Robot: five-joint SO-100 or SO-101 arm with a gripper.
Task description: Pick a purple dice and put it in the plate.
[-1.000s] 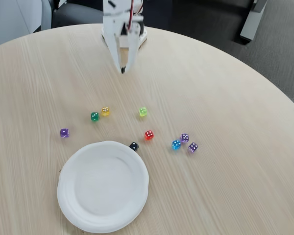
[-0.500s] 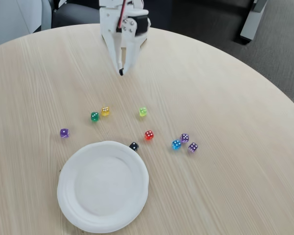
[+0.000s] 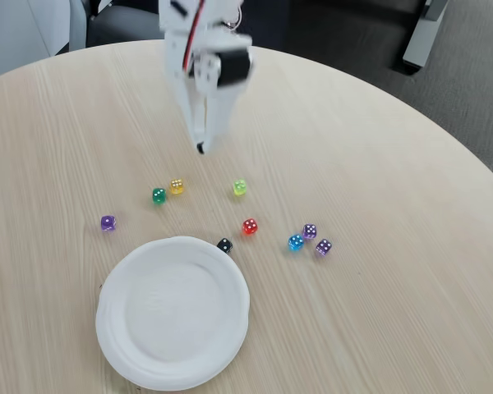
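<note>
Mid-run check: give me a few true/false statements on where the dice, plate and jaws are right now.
1. The plate holds no dice. True.
2. The gripper has its jaws shut on the purple dice. False: that die lies on the table, left of the plate's top edge, and the jaws hold nothing.
3. The black die sits right at the plate's rim. True.
4. The red die lies inside the plate. False: it is on the table.
5. Two paler purple dice lie beside the blue die. True.
</note>
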